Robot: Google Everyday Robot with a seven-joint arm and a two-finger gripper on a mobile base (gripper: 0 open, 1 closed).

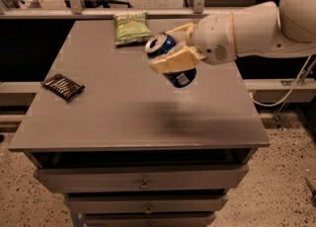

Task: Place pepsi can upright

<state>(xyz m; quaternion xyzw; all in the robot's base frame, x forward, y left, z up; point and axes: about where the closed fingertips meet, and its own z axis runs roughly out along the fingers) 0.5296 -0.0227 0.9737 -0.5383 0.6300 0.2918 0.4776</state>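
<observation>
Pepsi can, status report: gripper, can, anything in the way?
Gripper shut on pepsi can, above the table, right of centre. Can tilted, in the air, not yet upright. Green snack bag and black packet lie well apart.

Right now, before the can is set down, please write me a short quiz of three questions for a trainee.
1. True or false: the can stands on the table.
2. The can is: A) held tilted in the gripper, above the table; B) lying on the floor; C) inside a drawer.
3. Which lies nearer the can, the bag or the packet?
Key: 1 false; 2 A; 3 the bag.
</observation>
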